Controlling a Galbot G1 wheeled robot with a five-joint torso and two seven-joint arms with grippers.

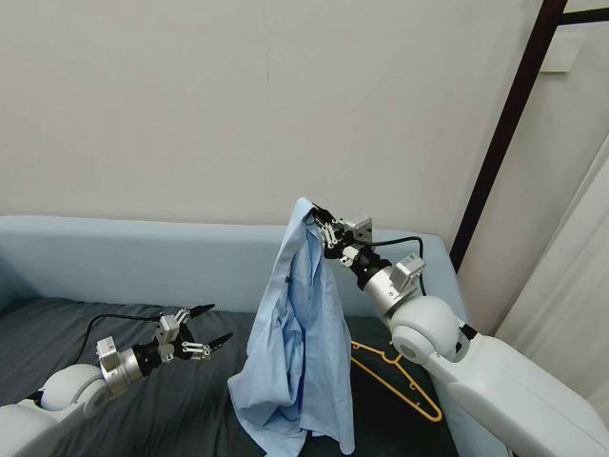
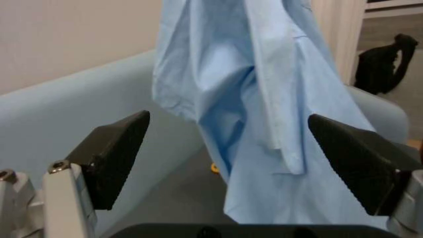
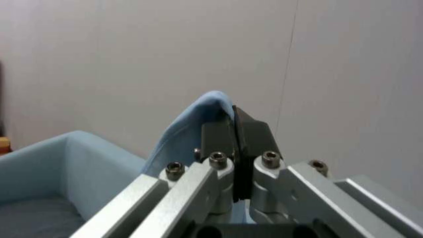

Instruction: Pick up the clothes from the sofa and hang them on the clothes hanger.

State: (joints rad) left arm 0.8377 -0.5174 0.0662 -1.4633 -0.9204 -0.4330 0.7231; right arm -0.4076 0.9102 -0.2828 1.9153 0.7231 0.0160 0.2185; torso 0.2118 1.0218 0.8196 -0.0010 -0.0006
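A light blue shirt point(image 1: 300, 352) hangs in the air over the sofa seat, its lower folds just touching the dark cushion. My right gripper point(image 1: 315, 218) is shut on the shirt's top edge, and in the right wrist view the pads point(image 3: 233, 134) pinch the blue cloth point(image 3: 191, 126). A yellow wire hanger point(image 1: 395, 376) lies flat on the seat under my right arm. My left gripper point(image 1: 211, 328) is open, well above the seat to the left of the shirt. In the left wrist view the shirt point(image 2: 264, 109) hangs between and beyond its black fingertips point(image 2: 116, 148).
The pale blue sofa backrest point(image 1: 124, 257) runs along the wall, with the dark grey seat cushion point(image 1: 57, 333) in front. A dark vertical pole point(image 1: 504, 124) stands at the right, beside a white curtain point(image 1: 571, 286). Open seat lies at the left.
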